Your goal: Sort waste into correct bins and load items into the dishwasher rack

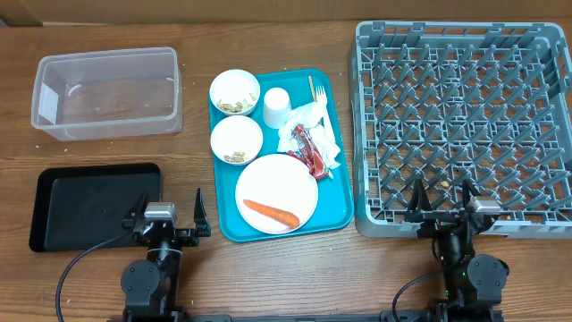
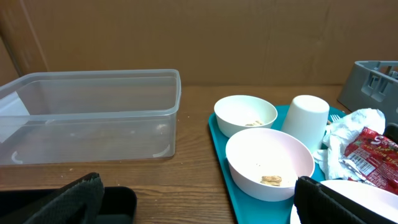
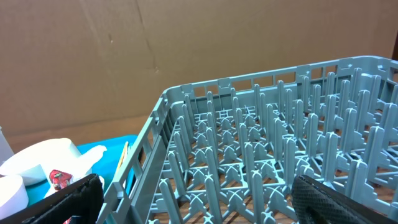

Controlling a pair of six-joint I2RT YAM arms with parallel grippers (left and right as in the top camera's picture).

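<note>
Your left tool [image 1: 168, 217] and right tool [image 1: 442, 211] sit at the tabletop's near edge, both spread wide and holding nothing. Mid-tabletop, the carrot [image 1: 270, 213] lies on the plate [image 1: 295, 179] on the teal tray [image 1: 344, 210]. The clear tub [image 1: 107, 52] is at the far-left corner, the black tray [image 1: 89, 201] near-left, and the dishwasher rack [image 1: 366, 134] along the right edge.

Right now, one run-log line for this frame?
left gripper: open, empty | right gripper: open, empty | orange carrot: on round white plate | grey plastic pegged rack: no dishes | clear plastic tub: empty
</note>
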